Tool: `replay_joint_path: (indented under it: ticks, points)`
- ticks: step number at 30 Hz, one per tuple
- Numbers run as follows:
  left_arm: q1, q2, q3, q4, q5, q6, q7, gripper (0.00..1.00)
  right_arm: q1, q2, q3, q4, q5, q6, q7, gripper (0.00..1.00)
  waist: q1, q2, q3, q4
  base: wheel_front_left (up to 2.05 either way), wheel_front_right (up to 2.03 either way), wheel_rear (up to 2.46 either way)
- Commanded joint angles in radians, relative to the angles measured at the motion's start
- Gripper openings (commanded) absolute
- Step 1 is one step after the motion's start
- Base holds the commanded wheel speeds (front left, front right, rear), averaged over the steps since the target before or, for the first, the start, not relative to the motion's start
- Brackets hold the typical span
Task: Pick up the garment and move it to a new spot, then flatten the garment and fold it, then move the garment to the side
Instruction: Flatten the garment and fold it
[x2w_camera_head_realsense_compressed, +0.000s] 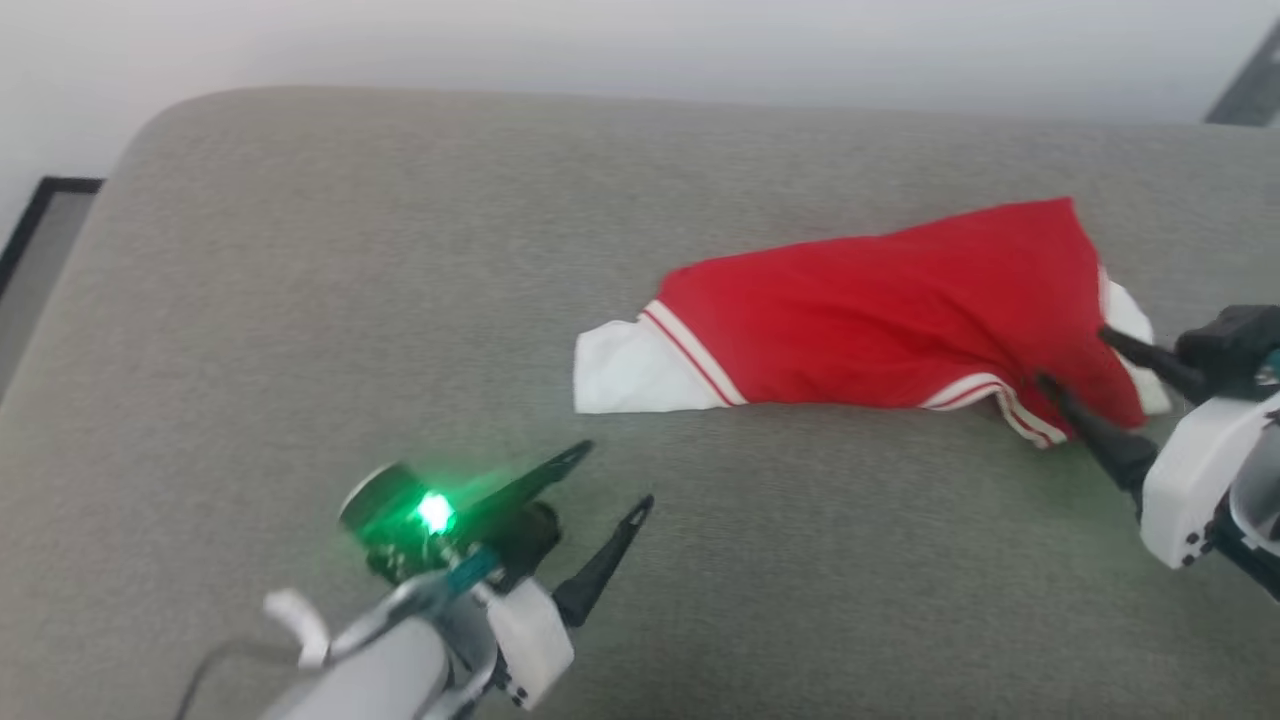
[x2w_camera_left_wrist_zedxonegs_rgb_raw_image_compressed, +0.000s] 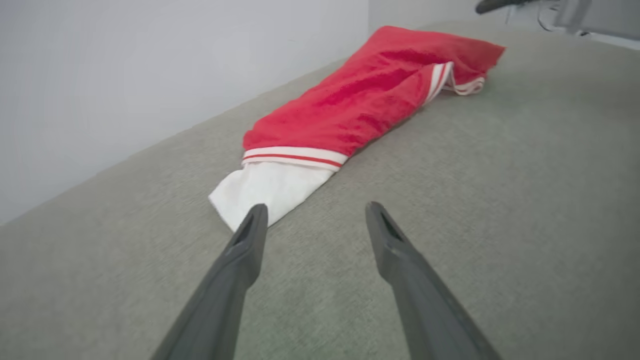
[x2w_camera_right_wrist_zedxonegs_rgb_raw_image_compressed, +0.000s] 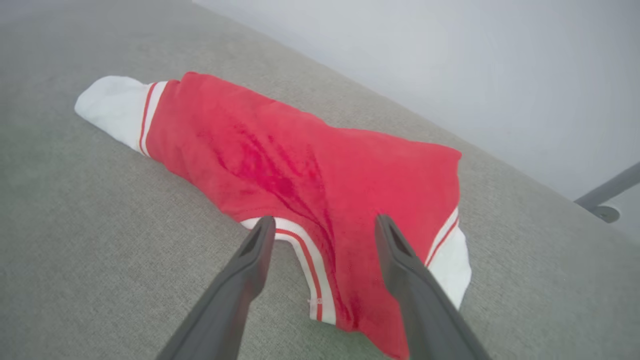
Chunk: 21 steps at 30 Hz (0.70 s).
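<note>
Two grippers flank one garment on a grey upholstered surface. Far left and nearest the camera, the left gripper hovers low over the bare grey fabric, its dark fingers spread wide with nothing between them, and a green light glows on its wrist. Its tips point toward the white sleeve end, near it but apart. From that sleeve the red T-shirt stretches rightward as a long rumpled bundle, right of centre on the surface, with striped trim along its near edge. At its right end sits the right gripper, fingers also spread wide, one tip by the striped trim and the other by a second white sleeve end; red cloth lies slack between them, unpinched, and whether the tips touch it I cannot tell
</note>
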Motion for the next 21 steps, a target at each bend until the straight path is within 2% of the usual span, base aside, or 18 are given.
replay_joint_path:
  ticks: [1, 5, 8, 12, 16, 21]
  points:
    - [-0.034, 0.025, -0.032, 0.004, -0.026, -0.001, 0.019, 1.0, 0.017, 0.01, -0.021, -0.006, -0.009, -0.002, -0.01, 1.0, 0.0, -0.0001, 0.005, -0.021, 0.0, 0.0, 0.0]
    - [-0.22, 0.146, -0.246, 0.02, -0.195, -0.001, 0.125, 1.0, 0.072, 0.062, -0.152, -0.049, -0.053, -0.002, -0.031, 1.0, 0.0, -0.0001, 0.029, -0.079, 0.0, 0.0, 0.0]
    - [-0.348, 0.207, -0.359, 0.05, -0.317, -0.001, 0.167, 1.0, 0.116, 0.106, -0.243, -0.063, -0.09, -0.002, -0.043, 1.0, 0.0, -0.0001, 0.055, -0.127, 0.0, 0.0, 0.0]
    - [-0.486, 0.256, -0.484, 0.102, -0.444, -0.001, 0.204, 1.0, 0.18, 0.159, -0.347, -0.072, -0.128, -0.002, -0.056, 1.0, 0.0, -0.0001, 0.09, -0.187, 0.0, 0.0, 0.0]
    - [-0.581, 0.291, -0.593, 0.166, -0.523, -0.001, 0.217, 1.0, 0.231, 0.207, -0.417, -0.082, -0.154, -0.002, -0.063, 1.0, 0.0, -0.0001, 0.12, -0.241, 0.0, 0.0, 0.0]
    - [-0.634, 0.305, -0.651, 0.23, -0.589, -0.002, 0.212, 1.0, 0.274, 0.257, -0.479, -0.089, -0.18, -0.002, -0.071, 1.0, 0.0, -0.0001, 0.143, -0.287, 0.0, 0.0, 0.0]
